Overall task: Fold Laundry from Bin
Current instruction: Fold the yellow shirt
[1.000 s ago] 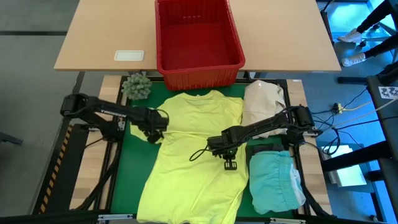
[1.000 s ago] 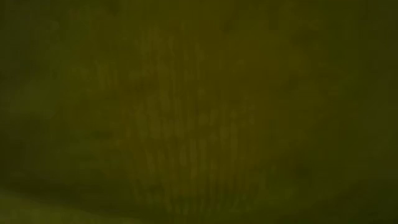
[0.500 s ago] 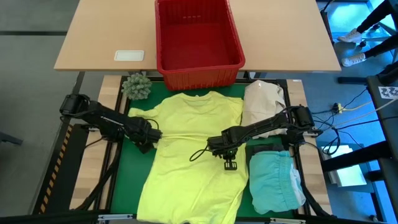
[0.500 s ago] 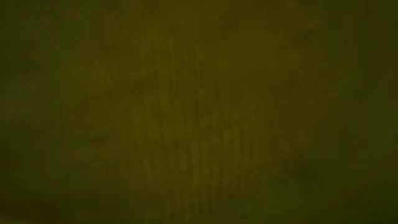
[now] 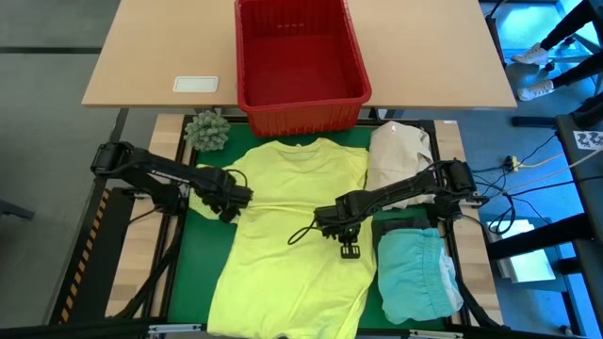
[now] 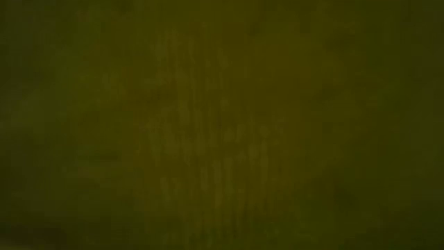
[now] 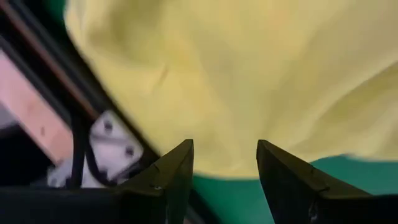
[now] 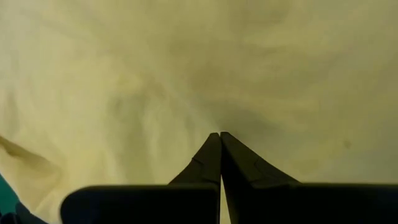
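A bright yellow shirt (image 5: 292,226) of the laundry lies spread flat on the green mat (image 5: 203,254), its collar toward the red bin (image 5: 300,61) at the far edge. My left gripper (image 5: 235,197) stands open over the edge of the shirt's left sleeve (image 7: 205,93), pointing steeply down; only the sleeve's edge and mat show between its fingers (image 7: 224,146). My right gripper (image 5: 328,226) is shut on top of the shirt's middle (image 8: 219,134). In the low view yellow-green cloth (image 6: 222,125) fills the picture. My right gripper rests its shut fingertips (image 8: 211,149) on the middle of the yellow shirt's body (image 8: 217,121), coming from above and slanting down from the table's right. The cloth lies flat on the mat under them, with faint creases around the tips.
A cream-white cloth bundle (image 5: 400,155) lies at the far right. A folded turquoise garment (image 5: 415,273) lies at the near right, with a dark one (image 5: 396,228) beside it. A green spiky ball (image 5: 207,130) sits at the mat's far left corner.
My left gripper drew back toward the table's left and near edges, then came back to the sleeve's edge, rolling at the wrist. My right gripper stayed shut on the shirt's middle.
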`<state>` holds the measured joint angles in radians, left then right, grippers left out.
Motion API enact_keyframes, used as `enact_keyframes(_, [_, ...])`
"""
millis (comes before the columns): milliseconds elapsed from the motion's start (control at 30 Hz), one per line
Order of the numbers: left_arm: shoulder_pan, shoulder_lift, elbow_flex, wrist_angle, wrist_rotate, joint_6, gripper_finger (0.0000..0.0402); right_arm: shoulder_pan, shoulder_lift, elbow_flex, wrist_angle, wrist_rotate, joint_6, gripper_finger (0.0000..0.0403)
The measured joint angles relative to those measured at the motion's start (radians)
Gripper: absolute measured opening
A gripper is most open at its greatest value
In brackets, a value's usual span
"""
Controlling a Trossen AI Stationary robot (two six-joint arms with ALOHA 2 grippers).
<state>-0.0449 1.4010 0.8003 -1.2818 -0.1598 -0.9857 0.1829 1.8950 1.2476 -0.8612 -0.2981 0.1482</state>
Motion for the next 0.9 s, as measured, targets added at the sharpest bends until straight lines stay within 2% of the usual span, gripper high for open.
enact_keyframes(133, [-0.029,-0.001,0.081,0.016,-0.14,0.05,0.017,0.0,0.0,0.0,-0.001,0.0,0.0,0.0003])
enact_keyframes(200, [-0.022,-0.001,0.095,0.055,-0.232,0.113,0.017,0.0,0.0,0.006,-0.002,0.0,-0.001,0.0003])
enact_keyframes(267, [0.003,-0.001,0.095,0.091,-0.282,0.173,0.017,0.0,0.0,0.019,-0.002,0.0,0.0,0.0003])
enact_keyframes(500, [0.163,0.039,0.045,0.274,-0.291,0.374,0.017,0.0,0.0,0.085,0.012,0.025,-0.041,0.0003])
enact_keyframes(600, [0.232,0.072,0.024,0.333,-0.294,0.453,0.017,0.0,0.0,0.086,0.163,0.08,-0.049,0.0003])
enact_keyframes(733, [0.312,0.121,0.01,0.396,-0.301,0.538,0.017,0.0,0.016,0.076,0.417,0.037,-0.053,0.0003])
enact_keyframes(900, [0.39,0.175,0.01,0.488,-0.325,0.644,0.017,0.001,0.064,0.074,0.529,0.035,-0.051,0.0003])
